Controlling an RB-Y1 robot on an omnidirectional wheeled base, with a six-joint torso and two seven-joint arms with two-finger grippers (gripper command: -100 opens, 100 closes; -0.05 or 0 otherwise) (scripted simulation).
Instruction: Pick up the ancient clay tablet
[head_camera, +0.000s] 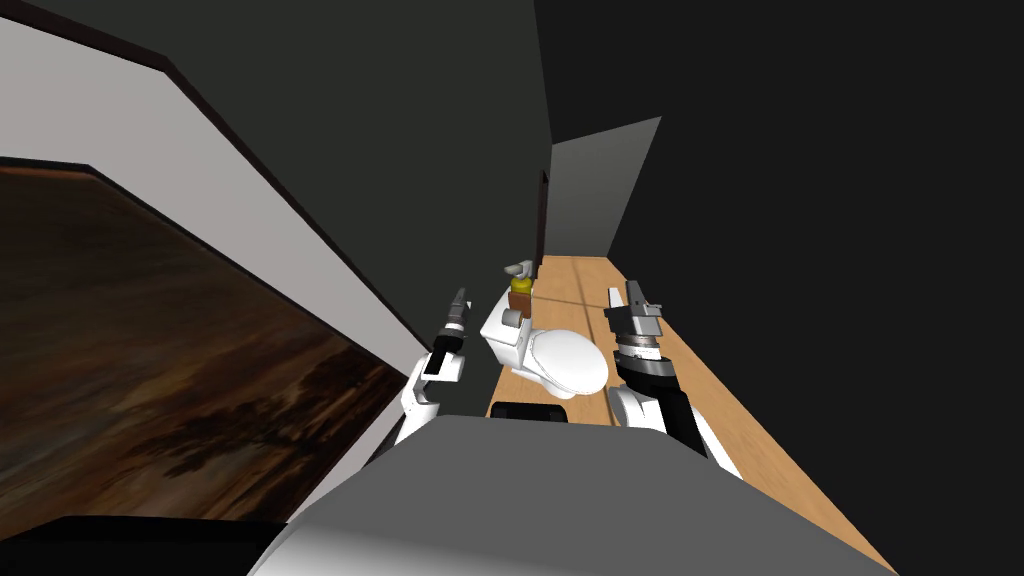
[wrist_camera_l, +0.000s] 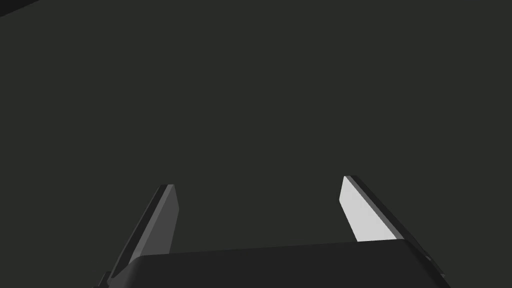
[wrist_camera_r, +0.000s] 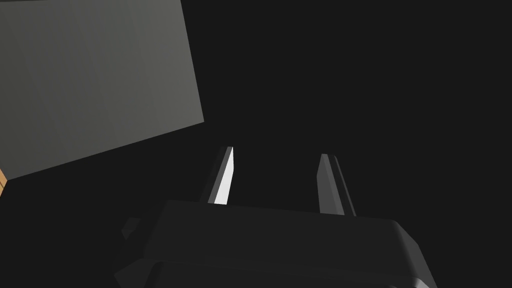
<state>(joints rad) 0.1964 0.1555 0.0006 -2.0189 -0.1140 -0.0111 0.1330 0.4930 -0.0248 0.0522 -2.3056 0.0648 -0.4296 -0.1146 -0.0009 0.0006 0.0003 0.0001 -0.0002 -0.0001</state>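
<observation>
Tool check: left tool (wrist_camera_l: 257, 181) has its two blades wide apart with nothing between them, facing a flat dark grey surface. Right tool (wrist_camera_r: 277, 151) is also parted, somewhat narrower, and holds nothing. Past it is a black area and the corner of a light grey wall panel (wrist_camera_r: 100, 75).

Small brown block (head_camera: 519, 301), taken as the tablet, sits on the tank of the white toilet (head_camera: 560, 362), under a yellow item (head_camera: 520, 284) and a grey item (head_camera: 518, 268). All three are too small to make out their shape.

Both tools are apart from the block, one on each side of the toilet. Light wooden floor (head_camera: 700, 400) runs as a narrow strip between dark grey walls (head_camera: 400, 150). A large mottled dark brown panel (head_camera: 150, 350) is cut off at the left edge.

Both forearms reach forward, the left near the dark wall, the right over the floor.
</observation>
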